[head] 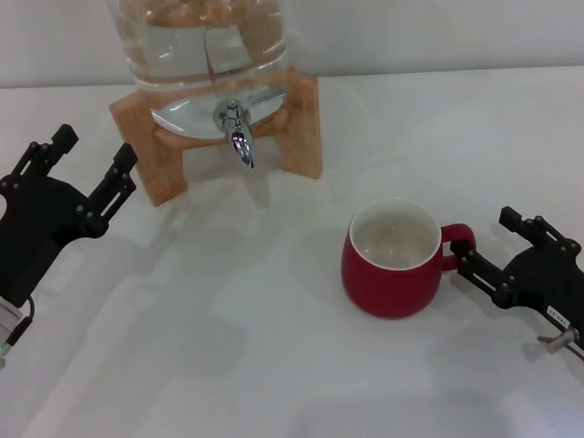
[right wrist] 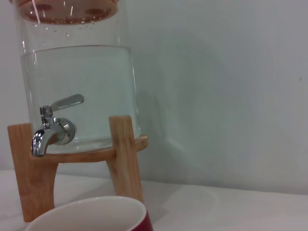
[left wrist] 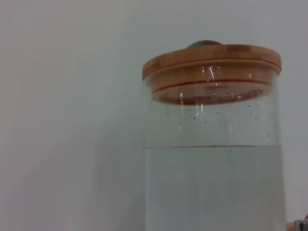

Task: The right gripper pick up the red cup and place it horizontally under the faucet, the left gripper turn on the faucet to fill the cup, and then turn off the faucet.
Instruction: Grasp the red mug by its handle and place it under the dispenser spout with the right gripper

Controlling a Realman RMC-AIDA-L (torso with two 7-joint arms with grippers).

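Fingers of right gripper flank red cup handle.

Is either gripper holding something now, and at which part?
The right gripper has its jaws around the red cup's handle, not visibly shut on it. The left gripper is open, holding nothing.

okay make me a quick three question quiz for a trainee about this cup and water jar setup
1. True or false: the red cup stands directly under the faucet.
2. Which gripper is at the cup's handle? A) left gripper B) right gripper
3. Fill in: the glass jar rests on a ______ stand.

Key:
1. False; it stands upright on the table, off to the robot's right and nearer to it.
2. B; the handle sits between its open fingers.
3. Wooden.
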